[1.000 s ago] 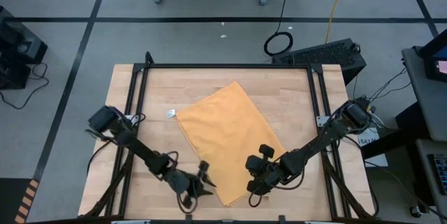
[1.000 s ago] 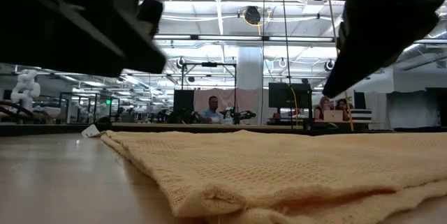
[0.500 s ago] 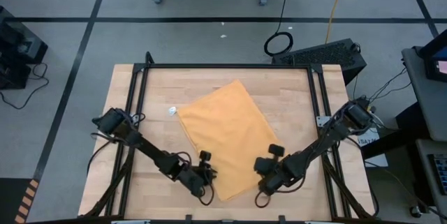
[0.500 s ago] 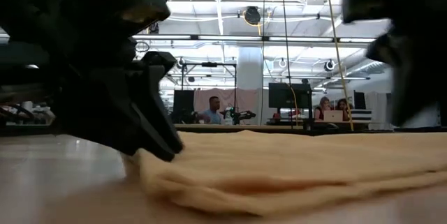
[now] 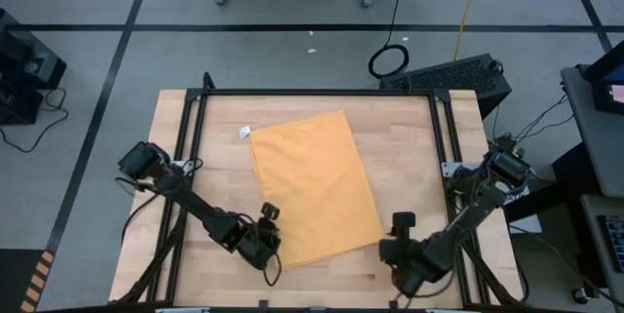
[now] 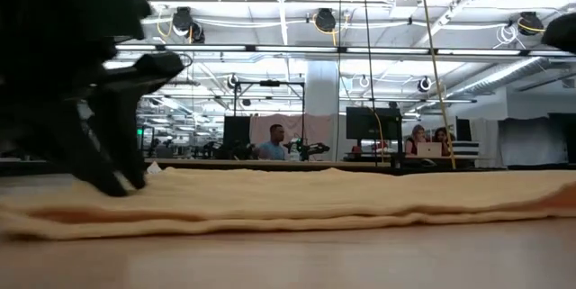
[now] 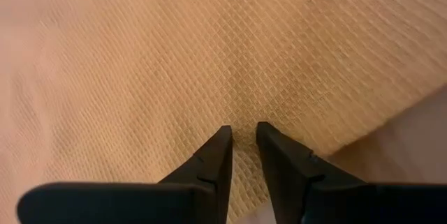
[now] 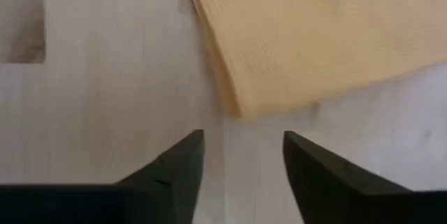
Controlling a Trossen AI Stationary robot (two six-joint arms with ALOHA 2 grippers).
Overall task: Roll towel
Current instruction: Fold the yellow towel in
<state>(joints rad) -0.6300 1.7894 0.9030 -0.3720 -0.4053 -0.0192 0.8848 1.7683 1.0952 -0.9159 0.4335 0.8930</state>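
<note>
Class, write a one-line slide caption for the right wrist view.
Open right tool above bare table, just off the corner of the yellow towel.

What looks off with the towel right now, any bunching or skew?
The towel lies flat and unrolled but skewed to the table edges, white tag at its far left corner. The left gripper pinches its near edge; the right gripper is open, off the cloth.

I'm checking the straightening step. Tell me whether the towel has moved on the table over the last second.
Yes. In the high view the towel has turned against the black table frame: its far corner, once pointing at the frame's far bar, is now a far edge lying almost parallel to it.
</note>
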